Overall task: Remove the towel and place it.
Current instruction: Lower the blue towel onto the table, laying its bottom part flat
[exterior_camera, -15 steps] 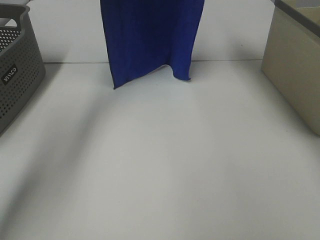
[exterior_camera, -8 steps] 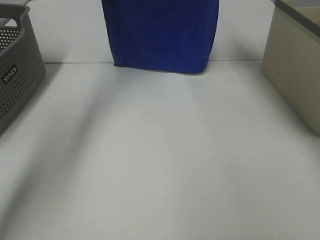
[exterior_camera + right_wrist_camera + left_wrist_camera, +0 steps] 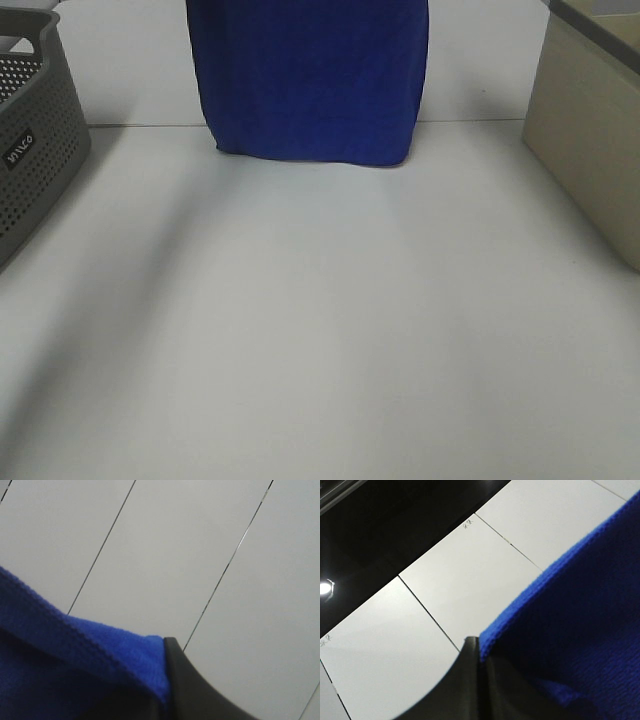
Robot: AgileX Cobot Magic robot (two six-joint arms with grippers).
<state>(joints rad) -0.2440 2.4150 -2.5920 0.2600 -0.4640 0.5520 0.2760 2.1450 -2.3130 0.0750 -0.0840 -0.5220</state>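
Note:
The royal-blue towel [image 3: 310, 80] hangs spread out at the far middle of the white table [image 3: 320, 320]. Its top runs out of the exterior high view, and its lower edge rests at about the table's far edge. Neither gripper shows in that view. In the left wrist view my left gripper [image 3: 474, 645] is shut on a top edge of the towel [image 3: 570, 630]. In the right wrist view my right gripper [image 3: 165, 647] is shut on another top corner of the towel [image 3: 75, 675]. Both wrist cameras look up at wall panels.
A dark grey perforated basket [image 3: 30, 140] stands at the left edge of the table. A beige bin [image 3: 590, 140] stands at the right edge. A wall line runs behind the towel.
The towel's lower edge went from uneven and curled to straight and wide. It then shifted a little left and dropped slightly.

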